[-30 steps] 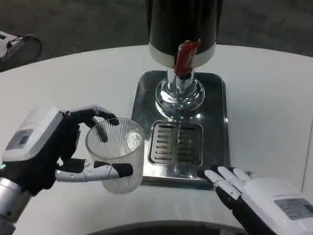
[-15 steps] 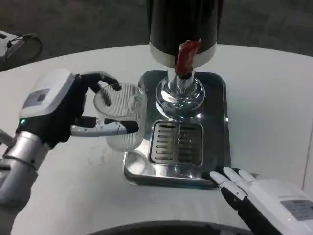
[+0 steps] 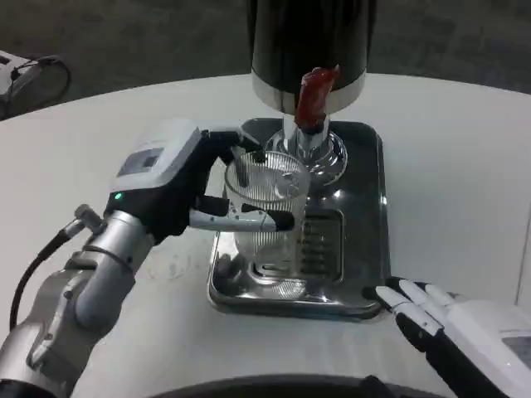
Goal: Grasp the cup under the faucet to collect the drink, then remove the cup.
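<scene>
I am holding the cup (image 3: 264, 211) in my left hand (image 3: 178, 186), fingers wrapping round it: one lying across its near side, others curling over its far rim. The cup is clear and ribbed, standing upright, and I cannot tell whether it is resting on the tray (image 3: 369, 265) or hanging above it. It is over the left part of the grille (image 3: 319, 240), just near and slightly left of the faucet (image 3: 314, 98). Whether any drink is in the cup I cannot tell. My left forearm (image 3: 75, 290) is reaching in from the near left corner, a dark cable running along it.

My right hand (image 3: 423, 311) is near the right near corner of the tray, fingers stretched out and a little apart, pointing left and holding nothing. Its fingertips are by the tray's near edge; I cannot tell if they are touching it.

The faucet's red handle is hanging from the black dispenser (image 3: 311, 41), which has a white band round its base and a shiny metal foot standing at the far end of the tray. The tray is sitting on the table (image 3: 108, 116). At the far left edge, a pale device (image 3: 15, 70) with a black cord is lying.
</scene>
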